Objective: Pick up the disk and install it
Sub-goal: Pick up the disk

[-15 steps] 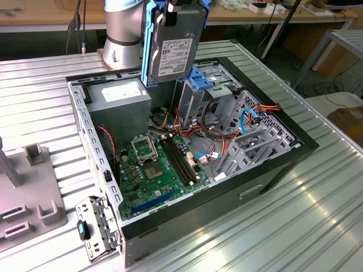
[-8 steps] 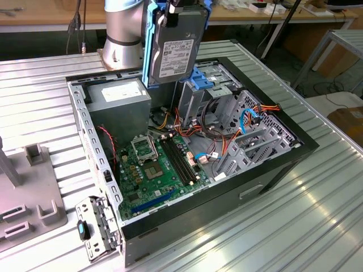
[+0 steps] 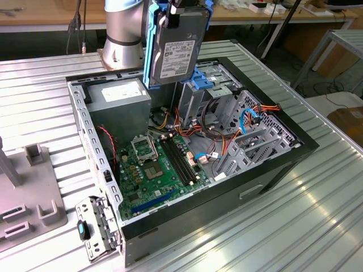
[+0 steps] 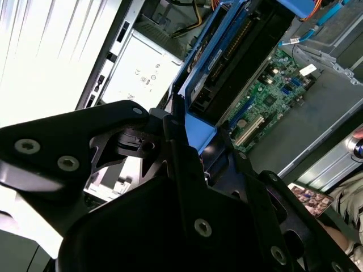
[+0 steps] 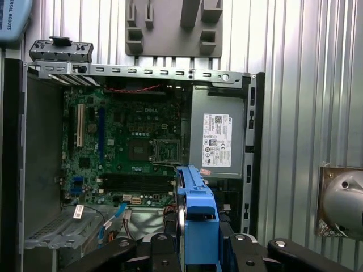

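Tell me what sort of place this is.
Probably a robotics lab or workshop set up for computer assembly. An opened desktop computer case lies on a ribbed metal table, a robot arm holds the disk above it, and wooden workbenches with cables stand behind.

The disk (image 3: 177, 48) is hanging over the open computer case (image 3: 278, 170).
It is standing upright at top centre, white label facing out, above the power supply (image 3: 116, 105) and the drive cage (image 3: 211, 85).
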Controlling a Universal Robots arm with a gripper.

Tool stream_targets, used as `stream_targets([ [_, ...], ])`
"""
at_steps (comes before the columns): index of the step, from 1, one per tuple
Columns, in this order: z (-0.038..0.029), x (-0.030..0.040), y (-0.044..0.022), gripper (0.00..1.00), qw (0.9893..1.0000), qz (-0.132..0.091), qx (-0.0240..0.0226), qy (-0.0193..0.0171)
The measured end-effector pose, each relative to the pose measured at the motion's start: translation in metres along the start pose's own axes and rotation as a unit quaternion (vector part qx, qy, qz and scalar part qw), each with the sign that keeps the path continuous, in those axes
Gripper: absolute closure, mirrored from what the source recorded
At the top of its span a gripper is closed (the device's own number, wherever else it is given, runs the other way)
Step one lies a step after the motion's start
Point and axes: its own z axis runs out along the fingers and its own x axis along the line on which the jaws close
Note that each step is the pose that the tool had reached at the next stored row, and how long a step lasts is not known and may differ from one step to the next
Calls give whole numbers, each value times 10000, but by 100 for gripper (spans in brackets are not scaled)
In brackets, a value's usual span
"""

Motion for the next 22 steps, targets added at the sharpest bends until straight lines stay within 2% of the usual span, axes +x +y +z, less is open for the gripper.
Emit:
stream_targets([
  [17, -2, 62, -33, 64, 10000, 0, 0, 0],
  [22, -4, 172, -30, 64, 10000, 0, 0, 0],
])
